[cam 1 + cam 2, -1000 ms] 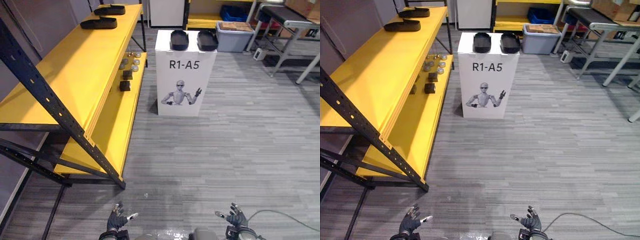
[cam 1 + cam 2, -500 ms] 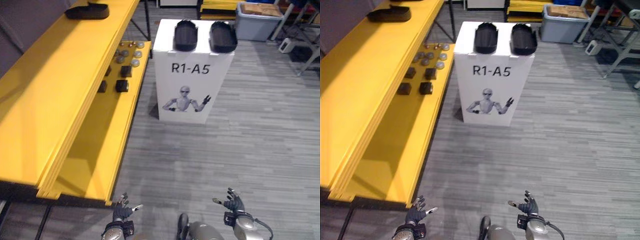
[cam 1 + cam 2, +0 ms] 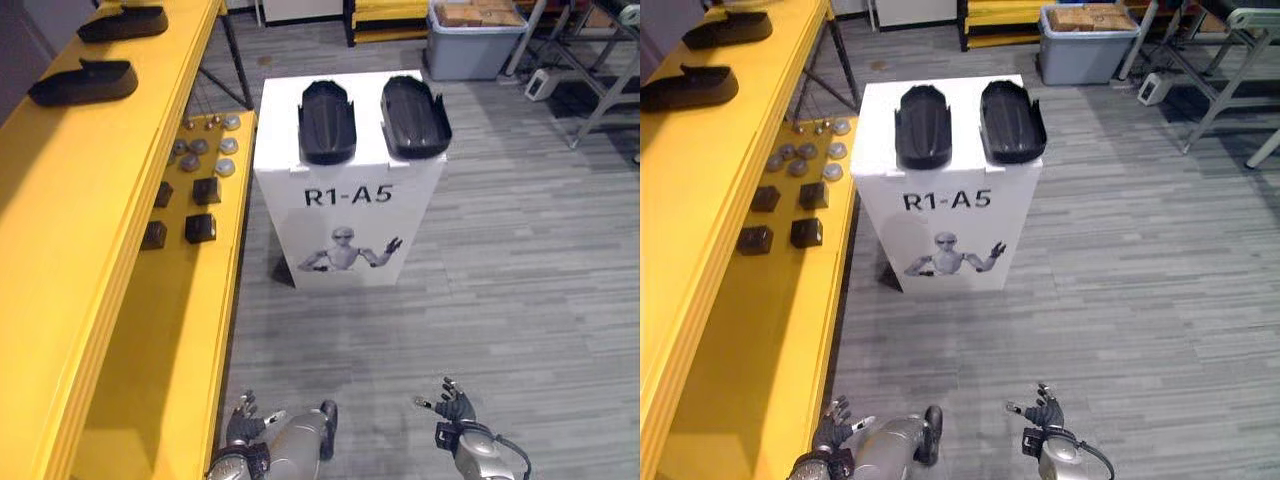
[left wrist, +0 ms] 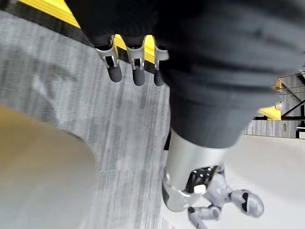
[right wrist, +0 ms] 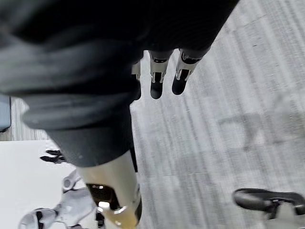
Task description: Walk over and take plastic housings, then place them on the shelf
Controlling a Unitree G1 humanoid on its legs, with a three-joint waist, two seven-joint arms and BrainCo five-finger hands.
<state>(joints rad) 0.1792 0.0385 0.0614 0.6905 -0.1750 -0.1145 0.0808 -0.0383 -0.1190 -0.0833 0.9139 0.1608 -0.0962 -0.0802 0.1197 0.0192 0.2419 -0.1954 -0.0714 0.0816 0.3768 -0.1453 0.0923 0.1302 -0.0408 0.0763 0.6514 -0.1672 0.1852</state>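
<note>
Two black plastic housings lie side by side on top of a white box (image 3: 350, 215): the left housing (image 3: 327, 121) and the right housing (image 3: 414, 116). Two more black housings (image 3: 82, 82) (image 3: 122, 21) rest on the top board of the yellow shelf (image 3: 60, 230) at the left. My left hand (image 3: 241, 420) and right hand (image 3: 452, 405) hang low at the bottom edge, well short of the box, both with relaxed straight fingers (image 4: 136, 67) (image 5: 156, 78) and nothing in them.
The shelf's lower board carries several small black blocks (image 3: 200, 228) and round grey parts (image 3: 205, 150). A grey bin (image 3: 476, 40) stands behind the box, and metal table legs (image 3: 600, 90) stand at the far right. Grey plank floor surrounds the box.
The camera has come forward: the white box with its two housings is now nearer and larger. Both hands stay low and unchanged.
</note>
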